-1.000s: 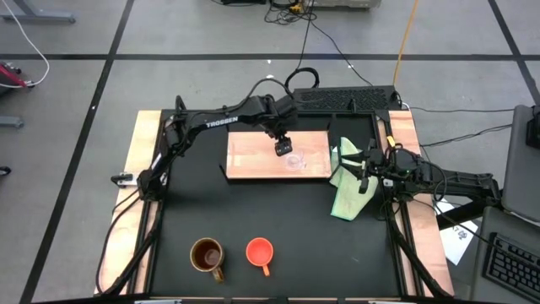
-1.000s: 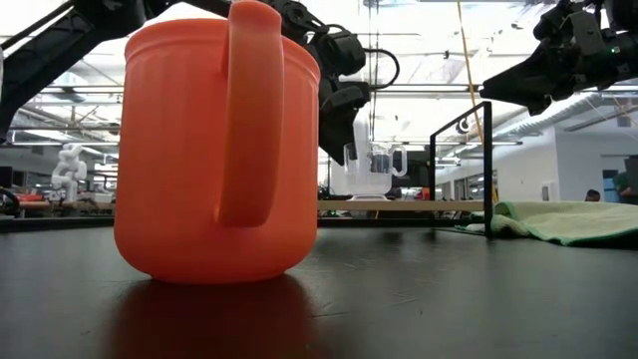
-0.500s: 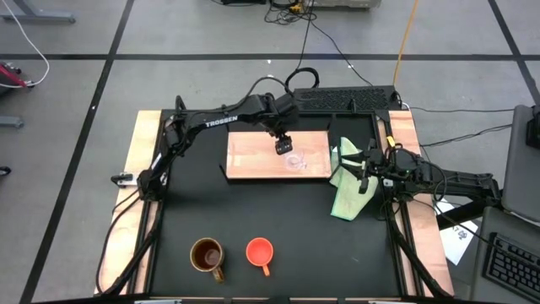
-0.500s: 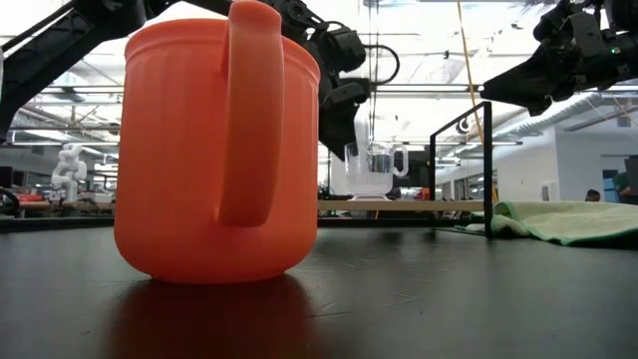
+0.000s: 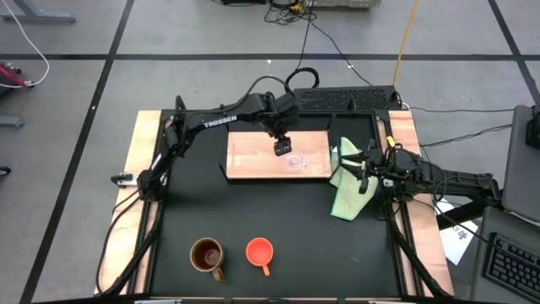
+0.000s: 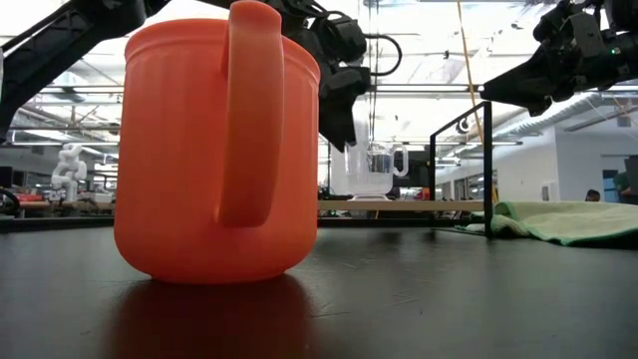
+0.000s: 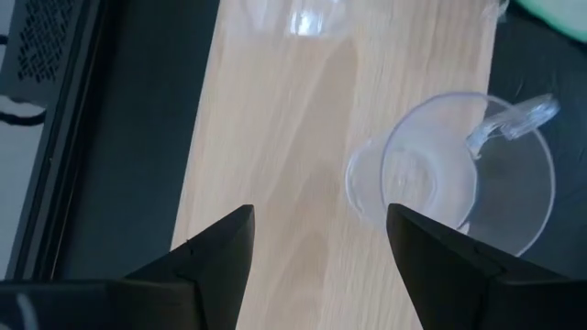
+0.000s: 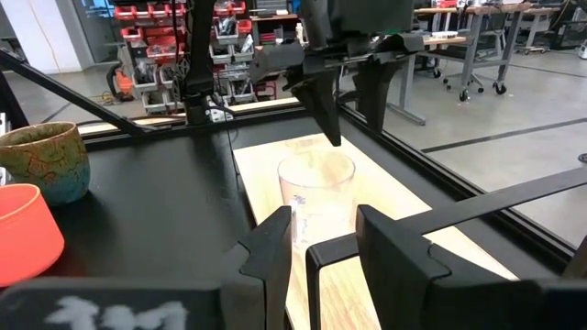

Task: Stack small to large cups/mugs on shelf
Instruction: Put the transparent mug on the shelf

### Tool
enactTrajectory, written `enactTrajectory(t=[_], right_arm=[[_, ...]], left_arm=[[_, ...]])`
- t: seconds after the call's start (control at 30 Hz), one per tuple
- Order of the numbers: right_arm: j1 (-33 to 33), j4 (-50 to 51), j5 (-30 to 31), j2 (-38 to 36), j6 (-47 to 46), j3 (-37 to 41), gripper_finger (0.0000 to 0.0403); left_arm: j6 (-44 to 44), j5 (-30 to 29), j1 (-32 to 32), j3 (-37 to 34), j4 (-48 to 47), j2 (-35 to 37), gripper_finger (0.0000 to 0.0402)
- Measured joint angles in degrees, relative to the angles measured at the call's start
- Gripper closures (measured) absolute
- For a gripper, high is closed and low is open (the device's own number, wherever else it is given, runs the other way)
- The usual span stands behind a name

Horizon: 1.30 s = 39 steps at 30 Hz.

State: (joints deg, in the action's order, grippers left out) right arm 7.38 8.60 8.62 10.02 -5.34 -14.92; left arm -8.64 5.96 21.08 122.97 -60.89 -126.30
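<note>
The tiny clear glass cup (image 5: 294, 160) stands upright on its base on the light-wood shelf (image 5: 249, 154). It also shows in the left wrist view (image 7: 459, 174) and the low view (image 6: 371, 170). My left gripper (image 5: 281, 146) hovers open and empty above the shelf, just beside the clear cup and toward the table's left (image 7: 316, 238). The orange cup (image 5: 259, 251) and the brown mug (image 5: 207, 255) stand near the table's near edge. My right gripper (image 5: 364, 165) waits open and raised over the pale green cloth (image 5: 346, 186).
The green cloth lies crumpled off the shelf's right end, at the table's right side. A dark upright frame post (image 6: 486, 165) stands at the shelf's right. A black keyboard (image 5: 346, 99) lies beyond the far edge. Black tabletop (image 5: 304, 228) spreads between the shelf and the two cups.
My left gripper has risen a little above the shelf and drawn slightly away from the clear cup, staying open. The clear cup stays standing on the shelf.
</note>
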Motion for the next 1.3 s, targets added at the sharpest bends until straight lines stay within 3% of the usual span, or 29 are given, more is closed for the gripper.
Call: enactTrajectory(t=[1.3], right_arm=[[0.0, 0.0, 0.0, 0.0, -0.2, 0.0, 0.0286]], left_arm=[[3.0, -3.1, -4.0, -0.1, -1.5, -0.1, 0.0151]])
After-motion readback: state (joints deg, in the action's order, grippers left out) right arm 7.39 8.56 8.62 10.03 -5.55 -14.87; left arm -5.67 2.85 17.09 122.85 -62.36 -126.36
